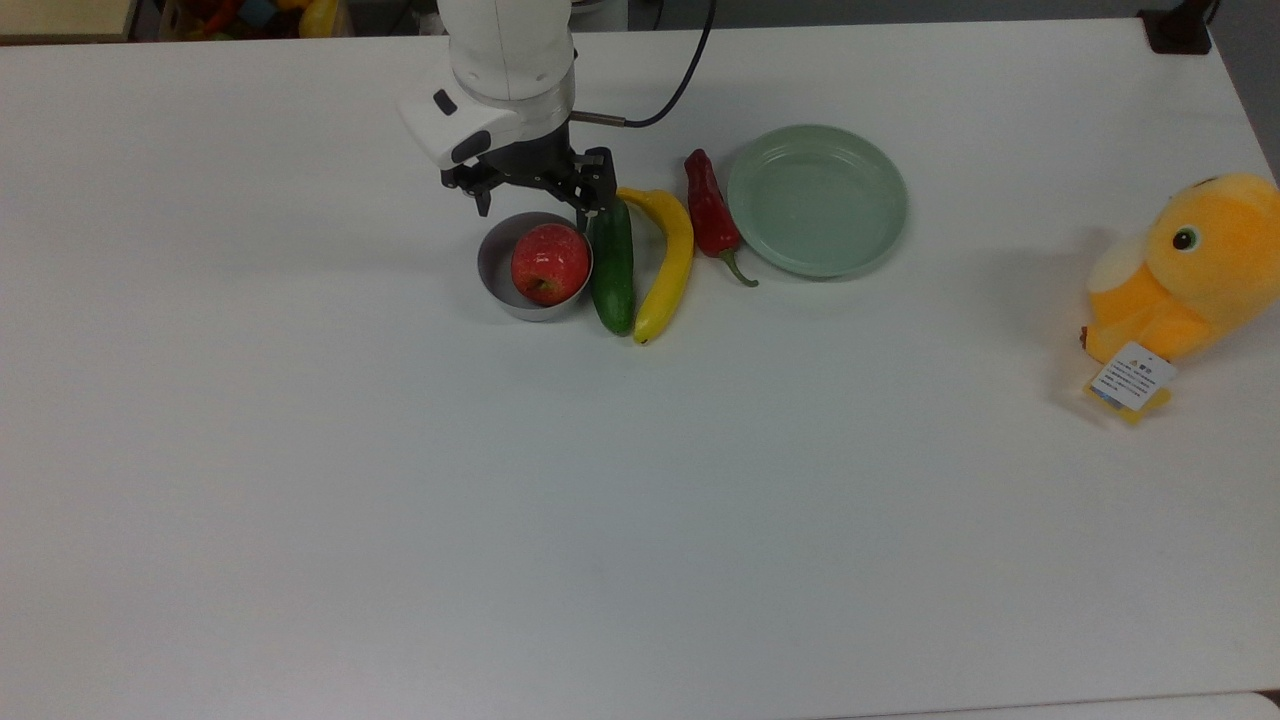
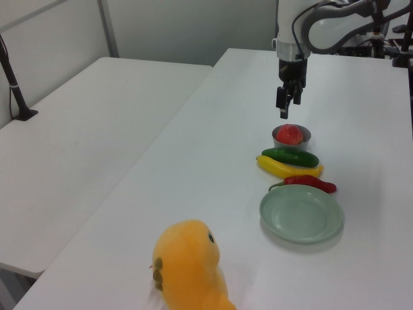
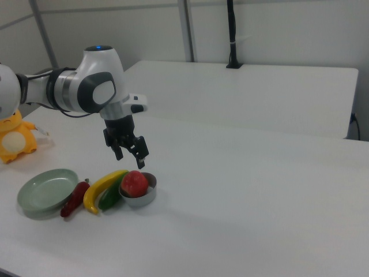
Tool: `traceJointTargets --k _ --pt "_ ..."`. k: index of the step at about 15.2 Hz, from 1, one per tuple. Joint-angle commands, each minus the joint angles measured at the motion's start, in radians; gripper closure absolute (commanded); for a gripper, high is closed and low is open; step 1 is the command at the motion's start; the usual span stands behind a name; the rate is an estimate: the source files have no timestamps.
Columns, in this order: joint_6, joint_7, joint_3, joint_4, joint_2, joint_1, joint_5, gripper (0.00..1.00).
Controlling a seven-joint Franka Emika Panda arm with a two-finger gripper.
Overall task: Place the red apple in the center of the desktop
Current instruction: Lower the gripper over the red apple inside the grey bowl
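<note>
In the top view, your apple sits in a small grey bowl on the bench, touching or nearly touching the cucumber on the top view's right; the banana, chili and green plate run on to the right, with a plush toy far off. The pincer hovers just above the bowl's far rim with its fingers spread wide and empty. One finger looks close over the cucumber's tip, so a straight drop could land on it or on the bowl rim. In the left view, the pincer hangs clear above the apple, not touching. In the right view, the pincer sits above and to the right view's left of the apple; if you close off-centre, the glossy apple may slip, or the bowl may lift or tip with it.
</note>
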Motion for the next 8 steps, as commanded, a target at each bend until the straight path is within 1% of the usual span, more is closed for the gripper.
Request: traceJointTargets --k 1,2,4,6,8 --pt "0.006 -0.012 -0.004 -0.053 -0.010 -0.006 -0.037 0.00" --pt "0.012 -0.010 -0.003 -0.047 0.020 -0.003 -0.046 0.00" --pt "0.014 -0.010 -0.003 -0.049 0.034 0.002 -0.069 0.00" --pt "0.017 -0.010 -0.003 -0.047 0.036 0.005 -0.069 0.00" --pt "0.053 -0.007 -0.003 -0.049 0.050 0.011 -0.069 0.00"
